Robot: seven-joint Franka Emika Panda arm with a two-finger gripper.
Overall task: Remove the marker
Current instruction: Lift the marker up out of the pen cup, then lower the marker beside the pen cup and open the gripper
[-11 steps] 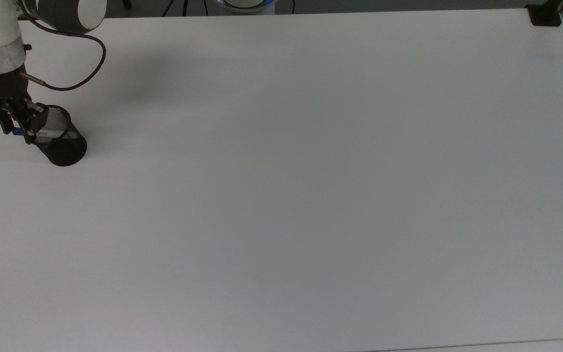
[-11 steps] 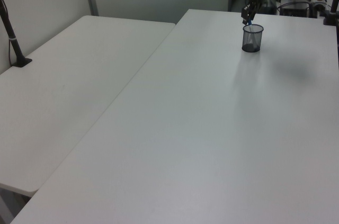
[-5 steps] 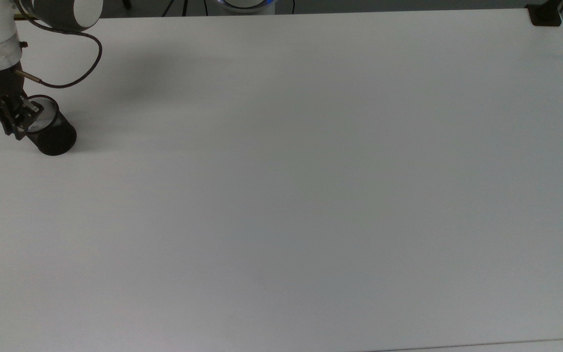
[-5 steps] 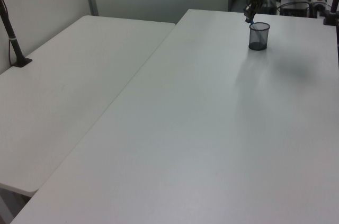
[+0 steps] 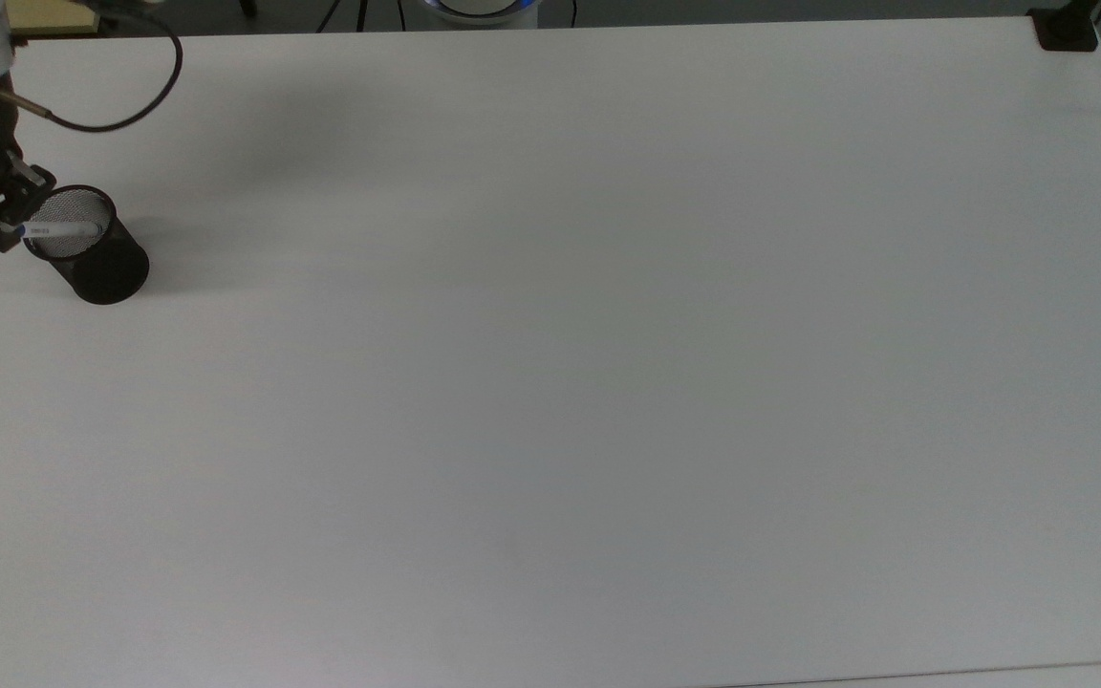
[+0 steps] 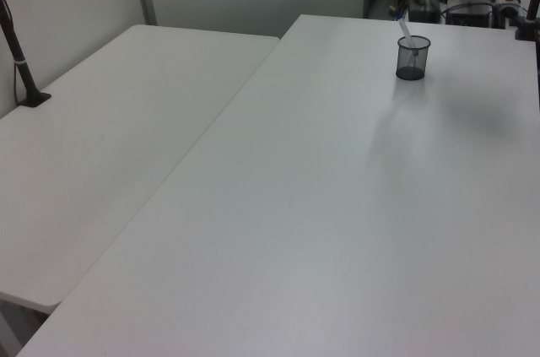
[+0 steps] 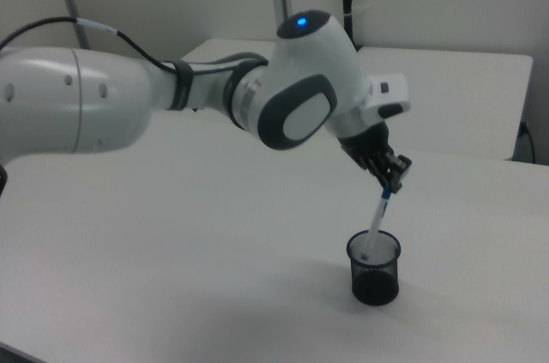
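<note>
The cup (image 7: 375,267) stands upright on the tabletop (image 5: 550,382), close to the top view's left edge. The marker (image 7: 376,222) leans out of it (lower end inside, past the rim), its upper end clamped in the gripper (image 7: 393,176) just above.

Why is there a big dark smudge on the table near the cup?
It is a shadow, probably the arm's: in the top view a soft grey patch lies on the white table up and right of the black mesh cup; in the left view it falls to the cup's right. The right view shows a fainter one beneath the arm.
</note>
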